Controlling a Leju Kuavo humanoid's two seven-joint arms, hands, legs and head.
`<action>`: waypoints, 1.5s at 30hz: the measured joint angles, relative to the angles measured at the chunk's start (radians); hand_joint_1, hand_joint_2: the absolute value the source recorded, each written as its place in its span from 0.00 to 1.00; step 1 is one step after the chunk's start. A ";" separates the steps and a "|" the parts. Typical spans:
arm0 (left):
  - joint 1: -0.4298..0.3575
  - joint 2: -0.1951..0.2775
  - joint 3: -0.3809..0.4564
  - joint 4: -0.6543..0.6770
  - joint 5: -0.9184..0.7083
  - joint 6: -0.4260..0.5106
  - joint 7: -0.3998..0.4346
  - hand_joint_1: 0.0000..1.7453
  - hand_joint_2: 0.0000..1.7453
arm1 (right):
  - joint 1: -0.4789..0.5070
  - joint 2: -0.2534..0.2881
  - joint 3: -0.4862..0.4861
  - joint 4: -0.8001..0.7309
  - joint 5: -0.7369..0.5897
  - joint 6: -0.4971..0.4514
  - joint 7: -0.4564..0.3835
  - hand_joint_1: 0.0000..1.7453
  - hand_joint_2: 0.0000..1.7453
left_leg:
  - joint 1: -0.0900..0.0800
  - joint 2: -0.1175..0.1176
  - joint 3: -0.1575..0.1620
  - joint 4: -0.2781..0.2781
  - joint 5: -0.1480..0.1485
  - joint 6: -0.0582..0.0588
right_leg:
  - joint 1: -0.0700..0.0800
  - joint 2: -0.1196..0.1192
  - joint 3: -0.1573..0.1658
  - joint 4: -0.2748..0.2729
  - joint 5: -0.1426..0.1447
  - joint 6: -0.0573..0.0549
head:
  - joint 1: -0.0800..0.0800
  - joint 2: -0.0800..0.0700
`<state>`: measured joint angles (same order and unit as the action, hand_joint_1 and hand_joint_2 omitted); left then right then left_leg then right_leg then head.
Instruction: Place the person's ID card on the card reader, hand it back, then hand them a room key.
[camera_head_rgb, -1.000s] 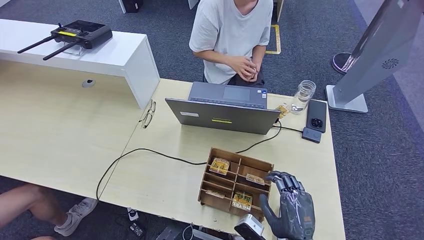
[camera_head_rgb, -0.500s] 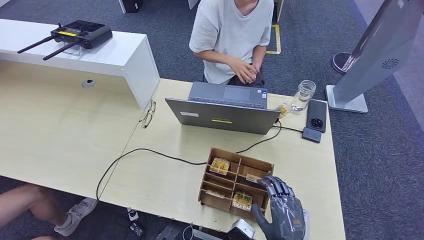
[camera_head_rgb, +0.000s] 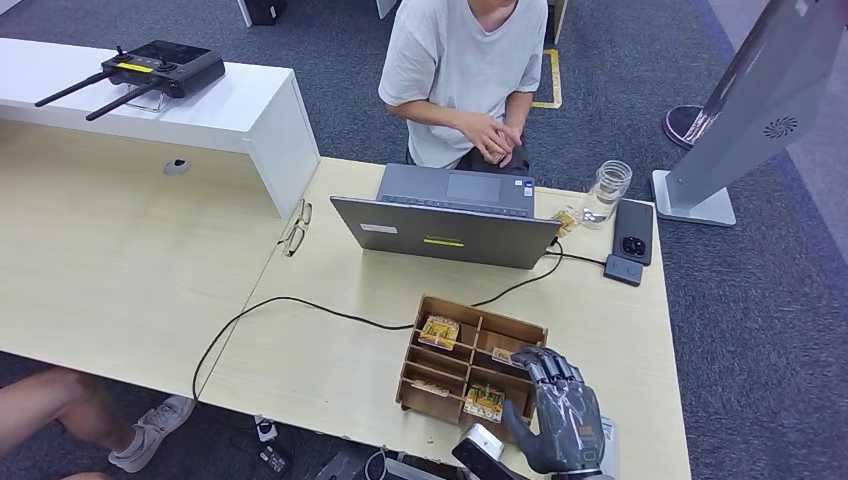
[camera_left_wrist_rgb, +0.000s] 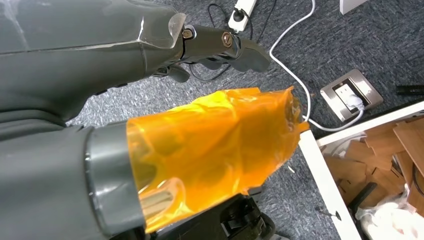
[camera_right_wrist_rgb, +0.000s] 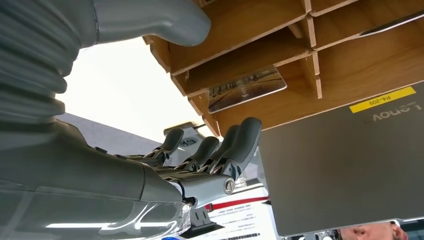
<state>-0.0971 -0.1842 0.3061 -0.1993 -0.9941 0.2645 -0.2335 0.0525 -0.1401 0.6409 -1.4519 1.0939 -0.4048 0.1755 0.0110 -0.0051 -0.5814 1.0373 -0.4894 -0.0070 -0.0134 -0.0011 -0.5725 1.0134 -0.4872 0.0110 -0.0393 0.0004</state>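
Note:
A wooden divided tray (camera_head_rgb: 485, 318) stands near the table's front edge, with room key cards in it (camera_head_rgb: 439, 331), (camera_head_rgb: 484, 402). My right hand (camera_head_rgb: 560, 410) hovers over the tray's near right corner, fingers apart and holding nothing. In the right wrist view its fingers (camera_right_wrist_rgb: 240, 145) stretch toward a printed card (camera_right_wrist_rgb: 246, 88) lying in one compartment, a short gap away. A small dark card reader (camera_head_rgb: 623, 269) sits on its cable at the table's far right. The person (camera_head_rgb: 460, 70) sits behind the laptop with hands clasped together. My left hand (camera_left_wrist_rgb: 125, 45) hangs over the floor, fingers extended.
An open grey laptop (camera_head_rgb: 445, 232) stands between the tray and the person. A black phone (camera_head_rgb: 634, 231) and a glass jar (camera_head_rgb: 607, 192) sit beside the reader. A black cable (camera_head_rgb: 300, 305) crosses the table. Glasses (camera_head_rgb: 297, 228) lie at the left; a white counter (camera_head_rgb: 150, 100) carries a controller.
My right hand has moved a little left, settling over the tray's near right corner. The person's hands shifted slightly.

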 joint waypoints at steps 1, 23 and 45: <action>0.000 0.000 0.000 0.000 0.000 0.000 0.000 0.00 0.00 | -0.002 0.000 0.000 0.003 0.000 0.001 0.001 0.35 1.00 | 0.000 0.000 0.000 0.000 0.000 0.000 | 0.000 0.000 0.000 0.000 0.000 0.000 | 0.000 0.000; -0.012 -0.002 -0.021 0.000 -0.007 -0.016 0.020 0.00 0.00 | -0.026 0.031 -0.028 0.063 0.014 0.022 0.022 0.36 1.00 | 0.000 0.000 0.000 0.000 0.000 0.000 | 0.000 0.000 0.000 0.000 0.000 0.000 | 0.000 0.000; -0.013 -0.002 -0.025 0.000 -0.010 -0.022 0.021 0.00 0.00 | -0.053 0.042 -0.043 0.040 0.021 0.046 0.016 0.42 1.00 | 0.000 0.000 0.000 0.000 0.000 0.000 | 0.000 0.000 0.000 0.000 0.000 0.000 | 0.000 0.000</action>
<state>-0.1100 -0.1862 0.2814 -0.1995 -1.0045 0.2422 -0.2129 -0.0004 -0.0978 0.5974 -1.4116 1.1149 -0.3591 0.1915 0.0111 -0.0051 -0.5814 1.0373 -0.4894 -0.0070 -0.0133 -0.0011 -0.5725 1.0135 -0.4871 0.0109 -0.0393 0.0004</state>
